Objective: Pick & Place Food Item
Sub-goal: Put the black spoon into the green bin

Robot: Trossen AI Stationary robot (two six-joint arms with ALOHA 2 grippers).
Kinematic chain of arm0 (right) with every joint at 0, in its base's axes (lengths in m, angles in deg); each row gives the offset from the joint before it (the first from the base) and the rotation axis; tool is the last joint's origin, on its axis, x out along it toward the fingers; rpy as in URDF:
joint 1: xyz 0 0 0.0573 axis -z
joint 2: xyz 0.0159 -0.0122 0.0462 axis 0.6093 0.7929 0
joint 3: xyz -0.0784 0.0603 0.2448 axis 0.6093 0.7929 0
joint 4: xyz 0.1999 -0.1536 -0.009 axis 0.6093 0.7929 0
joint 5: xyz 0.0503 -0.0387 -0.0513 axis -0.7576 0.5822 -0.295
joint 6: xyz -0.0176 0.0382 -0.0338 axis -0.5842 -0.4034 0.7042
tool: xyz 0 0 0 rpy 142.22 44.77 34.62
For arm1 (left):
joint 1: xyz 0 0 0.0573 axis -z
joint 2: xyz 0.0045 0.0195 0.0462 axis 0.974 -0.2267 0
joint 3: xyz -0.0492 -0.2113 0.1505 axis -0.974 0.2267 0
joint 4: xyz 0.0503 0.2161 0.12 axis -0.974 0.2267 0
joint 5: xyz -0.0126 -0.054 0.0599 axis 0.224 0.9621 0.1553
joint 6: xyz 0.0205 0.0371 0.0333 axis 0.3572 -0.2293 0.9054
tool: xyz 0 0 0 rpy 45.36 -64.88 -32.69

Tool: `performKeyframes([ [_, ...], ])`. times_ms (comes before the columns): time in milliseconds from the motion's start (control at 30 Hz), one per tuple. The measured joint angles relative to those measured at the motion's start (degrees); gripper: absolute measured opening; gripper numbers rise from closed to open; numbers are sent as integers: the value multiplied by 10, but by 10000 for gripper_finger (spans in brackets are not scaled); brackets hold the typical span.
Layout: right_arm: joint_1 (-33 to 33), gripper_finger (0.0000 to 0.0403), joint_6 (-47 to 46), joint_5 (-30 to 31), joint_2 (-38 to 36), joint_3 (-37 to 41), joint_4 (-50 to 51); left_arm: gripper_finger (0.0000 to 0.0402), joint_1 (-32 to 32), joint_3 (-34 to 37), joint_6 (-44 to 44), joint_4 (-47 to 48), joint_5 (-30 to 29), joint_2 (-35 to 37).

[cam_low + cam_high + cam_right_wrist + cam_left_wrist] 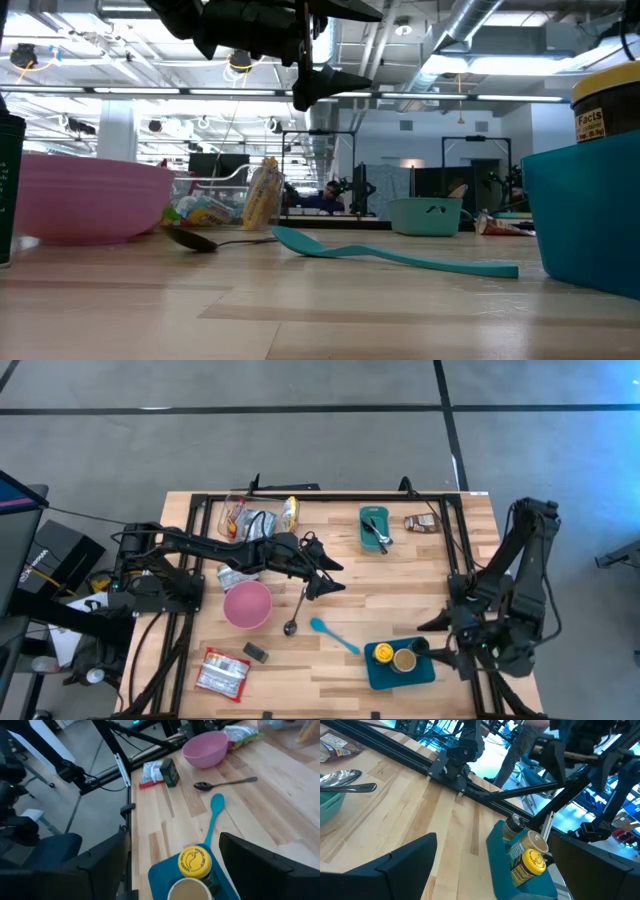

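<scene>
Yellow-lid jar [194,860] — just below open right hand [175,865]

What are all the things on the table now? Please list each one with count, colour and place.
pink bowl: one, pink, left of the table's middle
metal spoon: one, dark metal, right beside the bowl
turquoise spatula: one, turquoise, between the spoon and the blue tray
blue tray: one, dark teal, front right, holding jars
jars: at least two, one with a yellow lid, in the blue tray
teal bin: one, teal, back centre, with utensils inside
snack packet: one, red and white, front left
small dark block: one, beside the snack packet
clear container: one, back left, with packets inside
brown packet: one, back right
left gripper: open, above the spoon
right gripper: open, above the blue tray's edge
</scene>
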State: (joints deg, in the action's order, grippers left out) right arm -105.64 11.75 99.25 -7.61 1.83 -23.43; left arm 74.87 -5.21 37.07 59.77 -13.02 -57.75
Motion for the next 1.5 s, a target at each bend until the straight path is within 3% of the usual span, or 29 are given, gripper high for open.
performKeyframes([
  [367, 44, 226, 42, -1, -55, 0, 2, 379, 0, 0, 0, 0, 0, 0],
  [833, 183, 113, 42, -1, -96, 0, 2, 379, 0, 0, 4, 0, 0, 0],
  [1200, 295, 91, 43, -30, -95, 0, 2, 379, 0, 0, -4, 0, 0, 0],
  [1500, 372, 91, 104, -110, -95, 0, 2, 379, 2, 0, -126, -43, 0, 0],
])
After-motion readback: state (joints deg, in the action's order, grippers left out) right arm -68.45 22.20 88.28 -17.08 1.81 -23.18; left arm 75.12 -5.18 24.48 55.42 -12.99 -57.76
